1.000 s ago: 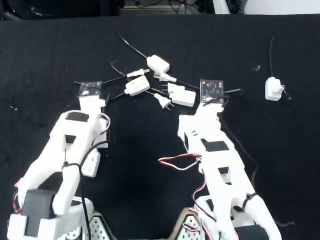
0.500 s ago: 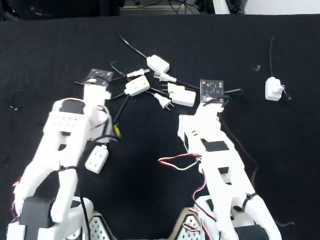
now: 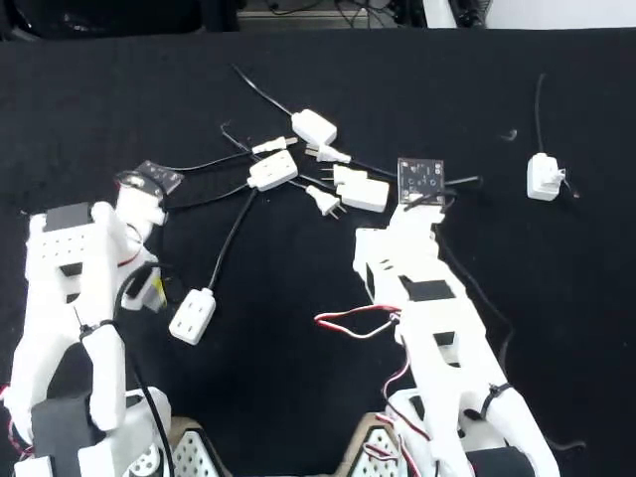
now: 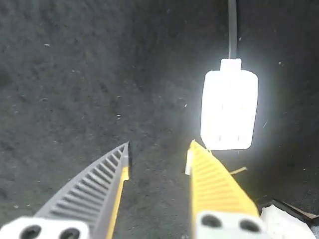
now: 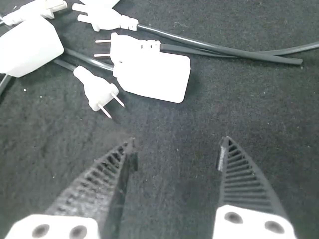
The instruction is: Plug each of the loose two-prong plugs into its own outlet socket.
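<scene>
Left claw [image 4: 157, 149]: fingers apart, one grey and one yellow, with nothing between them but cloth.
Corded socket block [image 3: 193, 316]: lies flat on the left half of the bench, toward the near edge. Its black cord runs off toward the far edge. In the left wrist view it sits just past the yellow fingertip, not touching it.
Right claw [image 5: 177, 144]: black ribbed fingers spread wide, holding nothing.
Two-prong plug [image 5: 97, 92]: loose on the cloth just ahead of the right claw, beside a white adapter [image 5: 152, 72].
Other plugs and sockets: tangled cords and white pieces [image 3: 271, 171] lie mid-bench toward the far edge.
Lone white block [image 3: 543, 177]: near the right edge, well apart from the rest.
Print: none large enough to read.
Surface: black cloth [image 3: 99, 99] covers the bench.
Room: dark clutter and cables lie beyond the far edge.
</scene>
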`<state>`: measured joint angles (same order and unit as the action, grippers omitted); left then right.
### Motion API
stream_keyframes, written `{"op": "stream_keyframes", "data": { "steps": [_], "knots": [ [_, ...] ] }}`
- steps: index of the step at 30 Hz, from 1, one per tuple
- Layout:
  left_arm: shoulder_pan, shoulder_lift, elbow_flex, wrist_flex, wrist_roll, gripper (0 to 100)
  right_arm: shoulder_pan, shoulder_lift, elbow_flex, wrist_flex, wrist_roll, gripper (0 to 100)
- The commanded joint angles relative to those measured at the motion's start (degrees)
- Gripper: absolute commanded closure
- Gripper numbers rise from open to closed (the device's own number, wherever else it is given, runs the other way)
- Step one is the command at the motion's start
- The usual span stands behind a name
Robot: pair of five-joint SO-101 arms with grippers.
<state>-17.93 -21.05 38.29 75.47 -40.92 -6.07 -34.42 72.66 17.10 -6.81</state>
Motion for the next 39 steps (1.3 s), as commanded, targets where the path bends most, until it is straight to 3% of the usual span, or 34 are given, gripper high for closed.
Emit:
{"op": "stream_keyframes", "data": {
  "steps": [1, 8, 12, 19, 23, 31, 36, 39],
  "knots": [
    [0.84, -1.41, 4.18, -5.19, -0.7, 81, 0.79, -1.98, -1.1, -1.05, -0.62, 74.4],
    [8.22, -2.11, 11.65, -8.26, 0.7, 82, 0.79, -1.98, -1.1, -1.05, -0.62, 74.4],
    [16.84, -2.11, 9.1, -4.04, 8.97, 82, 0.79, -1.98, -1.1, -1.05, -0.62, 74.4],
    [38.55, -2.11, 7.6, -3.69, 23.56, 82, 0.79, -1.98, -1.1, -1.05, -0.62, 74.4],
    [45.32, -2.11, 4.97, -3.69, 28.04, 82, 0.88, -1.98, -1.1, -1.05, -0.62, 74.4],
    [42.15, -2.11, -0.13, -4.48, 30.42, 76, 1.05, -1.98, -1.1, -1.14, -0.62, 74.4],
    [34.42, -1.49, -5.14, -4.92, 29.89, 74, 1.05, -1.98, -1.1, -1.23, -0.62, 74.4],
    [29.23, -1.41, -6.11, -3.6, 20.66, 74, 1.05, -1.98, -1.19, -1.23, -0.62, 74.4]
  ]
}}
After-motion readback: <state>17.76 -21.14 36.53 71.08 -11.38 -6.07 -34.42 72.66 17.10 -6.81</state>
